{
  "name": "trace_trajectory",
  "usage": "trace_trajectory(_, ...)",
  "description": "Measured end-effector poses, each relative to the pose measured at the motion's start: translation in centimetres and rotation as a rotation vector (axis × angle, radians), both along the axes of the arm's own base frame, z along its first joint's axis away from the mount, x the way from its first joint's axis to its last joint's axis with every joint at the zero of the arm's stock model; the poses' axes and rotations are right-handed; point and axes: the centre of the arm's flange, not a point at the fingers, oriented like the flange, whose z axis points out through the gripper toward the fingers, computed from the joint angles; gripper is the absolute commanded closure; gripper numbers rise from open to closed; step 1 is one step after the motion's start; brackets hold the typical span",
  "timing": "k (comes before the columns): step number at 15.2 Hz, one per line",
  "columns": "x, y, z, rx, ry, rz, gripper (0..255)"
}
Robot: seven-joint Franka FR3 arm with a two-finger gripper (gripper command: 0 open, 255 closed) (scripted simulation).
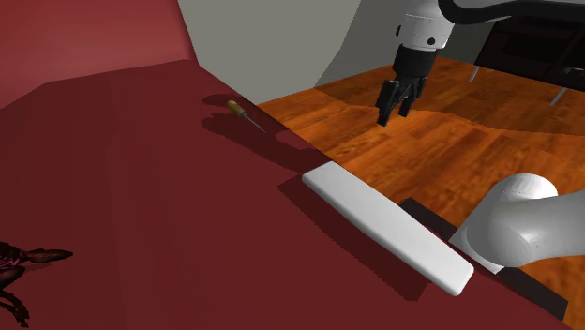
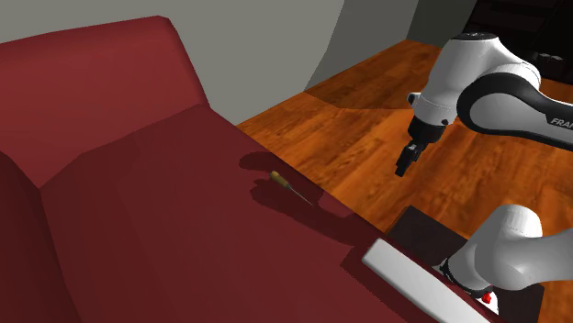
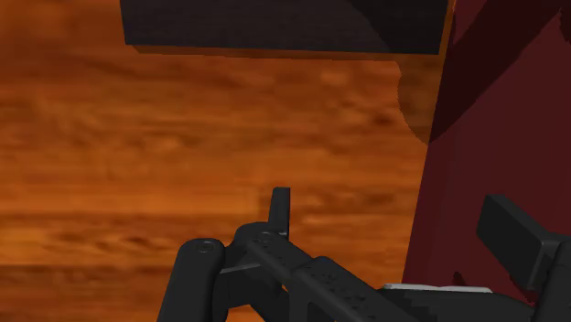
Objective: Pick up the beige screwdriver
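The screwdriver [image 1: 246, 115] lies flat on the red sofa [image 1: 141, 206] near its front edge, at the upper middle of the shoulder view. The open, empty jaws hang over the wooden floor [image 1: 441, 159] at upper right, well apart from it. The reach looks like the step in hand: carry across to above the tan handle, turn the wrist so the jaws straddle the long axis crosswise, then descend. That axis runs roughly along the sofa's edge, handle upper left, thin shaft pointing lower right.
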Motion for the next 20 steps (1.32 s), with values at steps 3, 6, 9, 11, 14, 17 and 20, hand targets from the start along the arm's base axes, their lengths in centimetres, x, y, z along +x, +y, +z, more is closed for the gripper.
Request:
trace_trajectory(3, 0.6, 1.3, 0.4, 0.001, -0.002, 0.000, 0)
trace_trajectory(6, 2.2, 4.6, 1.3, 0.004, -0.006, 0.000, 0)
trace_trajectory(9, 4.0, 7.5, 2.1, 0.007, -0.011, -0.001, 0)
trace_trajectory(11, 5.2, 10.2, 2.2, 0.009, -0.013, 0.000, 0)
trace_trajectory(14, 6.7, 13.6, 3.4, 0.013, -0.018, -0.001, 0)
trace_trajectory(17, 8.7, 16.8, 4.5, 0.017, -0.022, -0.001, 0)
trace_trajectory(20, 10.4, 20.0, 5.5, 0.020, -0.027, -0.001, 0)
